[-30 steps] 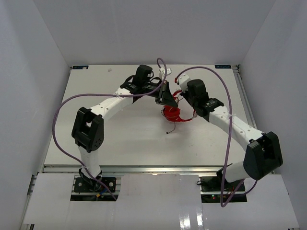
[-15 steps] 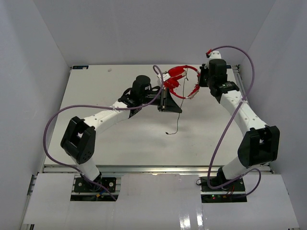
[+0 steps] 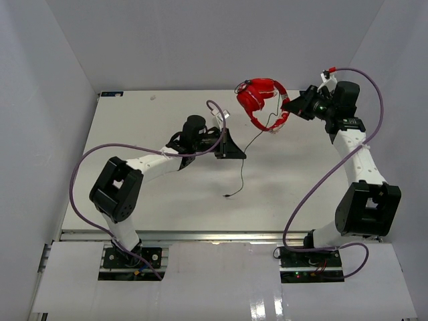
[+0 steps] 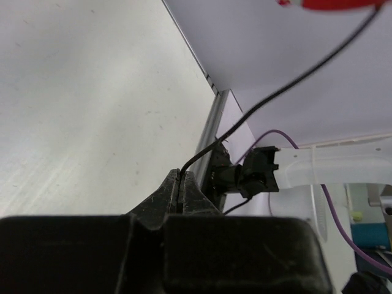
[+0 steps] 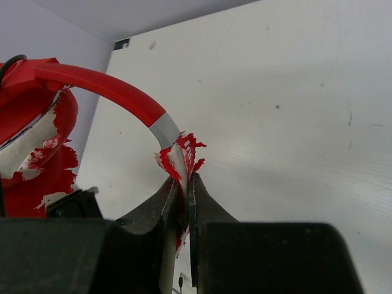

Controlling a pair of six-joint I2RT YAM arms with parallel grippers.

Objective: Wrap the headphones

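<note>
The red headphones (image 3: 257, 99) hang in the air above the table's far right. My right gripper (image 3: 289, 107) is shut on the worn, flaking end of their headband (image 5: 179, 153), with an ear cup (image 5: 27, 131) at the left of the right wrist view. The thin black cable (image 3: 253, 142) runs down from the headphones to my left gripper (image 3: 238, 152), which is shut on it (image 4: 202, 150). Below the left gripper the cable hangs to its small plug (image 3: 228, 196) near the table.
The white table (image 3: 167, 194) is bounded by grey walls on three sides. A metal rail (image 3: 200, 235) runs along the near edge. Thick purple robot cables (image 3: 83, 157) loop beside both arms.
</note>
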